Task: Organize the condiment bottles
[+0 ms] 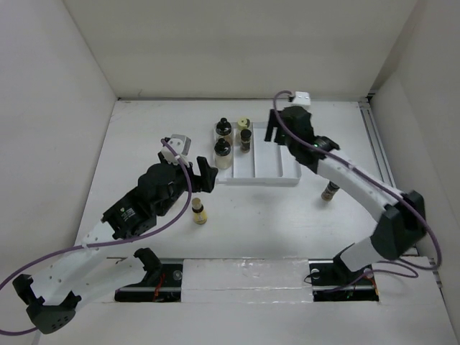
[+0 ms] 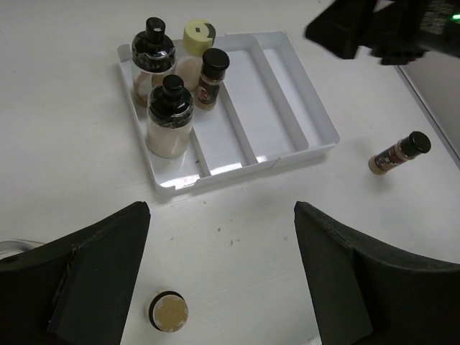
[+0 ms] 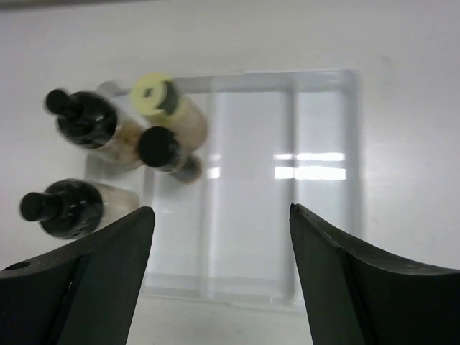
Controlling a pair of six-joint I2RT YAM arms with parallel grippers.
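Wedge-shaped black left claw point(image 2: 221, 215) gapes above round tan-topped bottle point(image 2: 168, 310).

The left arm point(image 1: 136, 205) reaches from the lower left of the overhead view toward the centre, and the left gripper point(image 1: 207, 175) has its fingers spread wide. The right arm point(image 1: 359, 183) bends near the right edge and stretches to upper centre. There the right gripper point(image 1: 272, 128) points downward, likewise parted.

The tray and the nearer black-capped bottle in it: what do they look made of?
The tray: white, smooth, seemingly moulded plastic; the right wrist view shows glossy light streaks on its floor. The nearer black-capped bottle: clear wall, pale contents showing through, so glass or clear plastic, can't tell which; its cap looks like shiny black plastic.
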